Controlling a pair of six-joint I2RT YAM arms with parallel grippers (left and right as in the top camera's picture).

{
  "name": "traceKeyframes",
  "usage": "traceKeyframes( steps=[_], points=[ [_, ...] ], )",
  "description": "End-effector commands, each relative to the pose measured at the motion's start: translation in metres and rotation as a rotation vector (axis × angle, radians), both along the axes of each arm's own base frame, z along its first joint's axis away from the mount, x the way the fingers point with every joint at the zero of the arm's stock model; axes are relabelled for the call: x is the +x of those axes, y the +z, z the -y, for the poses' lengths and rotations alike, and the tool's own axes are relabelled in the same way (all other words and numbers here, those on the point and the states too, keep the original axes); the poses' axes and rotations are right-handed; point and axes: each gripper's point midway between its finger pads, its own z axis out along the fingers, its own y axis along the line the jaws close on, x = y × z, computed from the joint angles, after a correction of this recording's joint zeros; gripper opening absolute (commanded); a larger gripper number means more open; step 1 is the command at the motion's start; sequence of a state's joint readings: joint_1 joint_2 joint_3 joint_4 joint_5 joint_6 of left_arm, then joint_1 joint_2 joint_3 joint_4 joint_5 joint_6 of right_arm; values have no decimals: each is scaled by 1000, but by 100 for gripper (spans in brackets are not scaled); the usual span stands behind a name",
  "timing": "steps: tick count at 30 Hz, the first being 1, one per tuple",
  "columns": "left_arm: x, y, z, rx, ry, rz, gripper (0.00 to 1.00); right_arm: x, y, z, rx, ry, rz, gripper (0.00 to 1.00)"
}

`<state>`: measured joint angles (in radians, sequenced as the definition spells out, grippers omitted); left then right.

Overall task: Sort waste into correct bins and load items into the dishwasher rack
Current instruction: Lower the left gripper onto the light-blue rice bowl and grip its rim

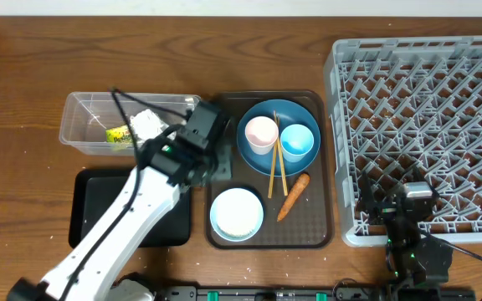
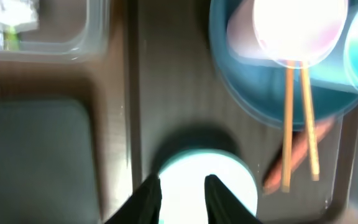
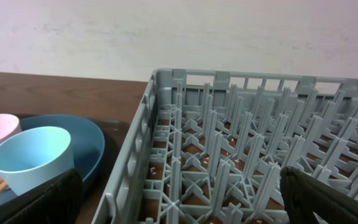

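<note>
Left gripper (image 2: 182, 183): narrowly apart, empty, above light-blue bowl (image 2: 235, 186) at brown tray's (image 1: 312, 230) front-left corner.
Right gripper (image 3: 179, 177): wide apart, empty, at dishwasher rack's (image 3: 229, 118) front edge.

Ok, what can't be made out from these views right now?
- Overhead: the left arm covers the left end effector and part of the black tray.
- Left wrist: motion blur smears the clear tub and its contents; glare whitens the light-blue bowl, so any rice is unreadable.
- Right wrist: the frame's bottom edge cuts off the fingers of the right end effector.
</note>
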<state>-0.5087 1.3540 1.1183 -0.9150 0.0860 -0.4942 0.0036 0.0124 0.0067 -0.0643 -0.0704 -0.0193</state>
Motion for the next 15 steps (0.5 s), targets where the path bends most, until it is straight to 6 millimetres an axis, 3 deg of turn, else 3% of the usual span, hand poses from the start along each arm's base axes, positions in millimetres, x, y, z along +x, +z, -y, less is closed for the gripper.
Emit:
traceKeyframes(
  steps=[1, 6, 15],
  points=[
    [-28, -2, 5, -17, -40, -96, 25, 0, -1, 2, -4, -8, -2, 99],
    [-64, -8, 9, 42, -107, -192, 25, 0, -1, 2, -4, -8, -2, 99],
    [-97, -8, 45, 68, -179, -177, 25, 0, -1, 2, -4, -8, -3, 99]
  ],
)
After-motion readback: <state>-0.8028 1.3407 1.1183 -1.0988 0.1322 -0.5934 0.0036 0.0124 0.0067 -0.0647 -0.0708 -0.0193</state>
